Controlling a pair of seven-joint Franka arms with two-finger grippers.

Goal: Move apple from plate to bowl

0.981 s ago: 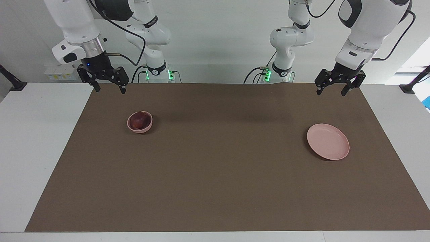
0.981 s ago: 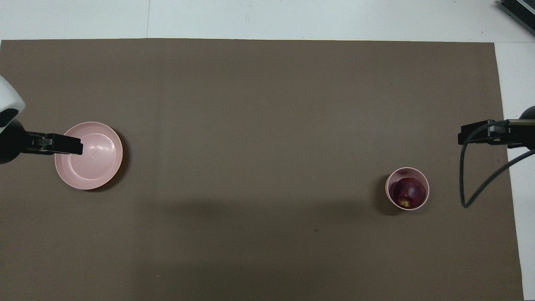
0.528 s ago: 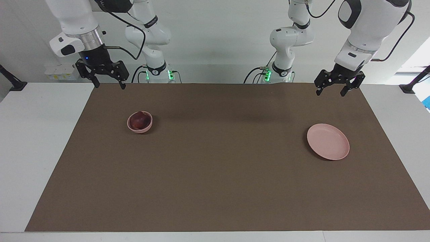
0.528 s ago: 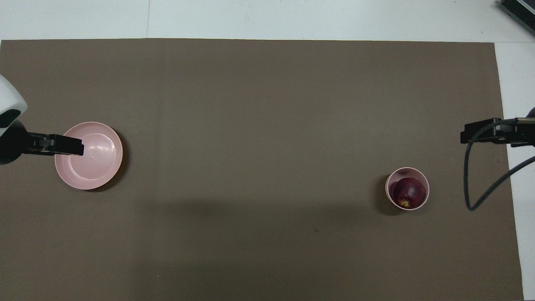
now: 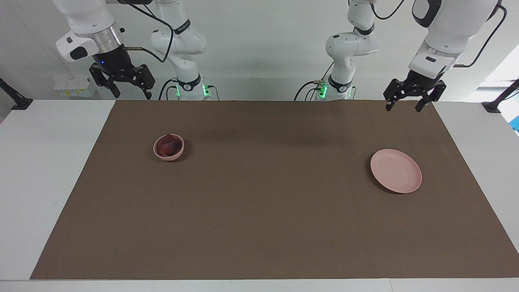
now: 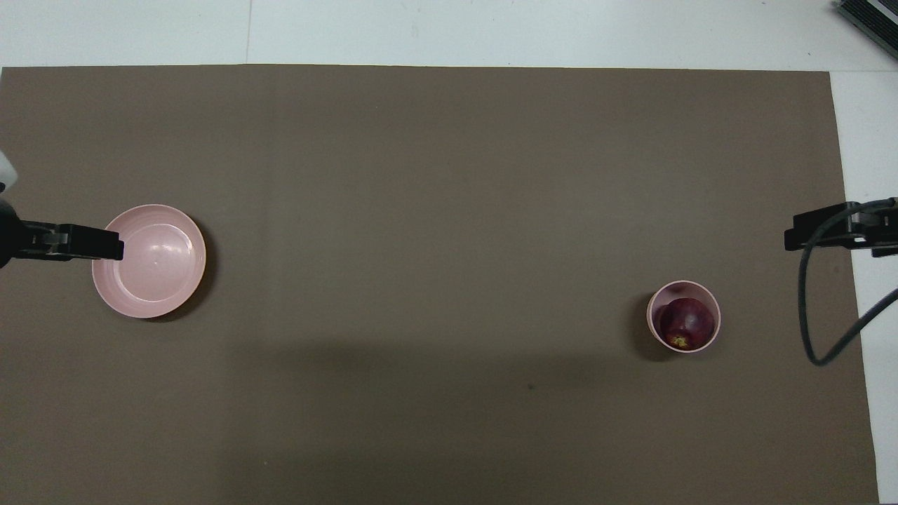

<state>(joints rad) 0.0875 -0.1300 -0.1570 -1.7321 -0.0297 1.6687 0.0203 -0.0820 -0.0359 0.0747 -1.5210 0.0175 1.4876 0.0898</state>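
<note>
Facing view: the apple [image 5: 167, 144] already sits in the bowl [image 5: 168, 153], below the right gripper [image 5: 127, 90], jaws apart, empty. The left gripper [image 5: 407, 102], jaws apart, hangs above the bare plate [image 5: 395, 170]. Best to lift clear without nudging the bowl.

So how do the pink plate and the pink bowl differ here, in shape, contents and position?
The plate is wide and flat with a low rim; the bowl is small and deep. The plate holds nothing; the bowl holds the apple, which nearly fills it. The plate sits toward the left arm's end of the table, the bowl toward the right arm's end and slightly nearer the robots. Both are round, pale pink, and rest on the brown mat, untouched by either gripper.
</note>
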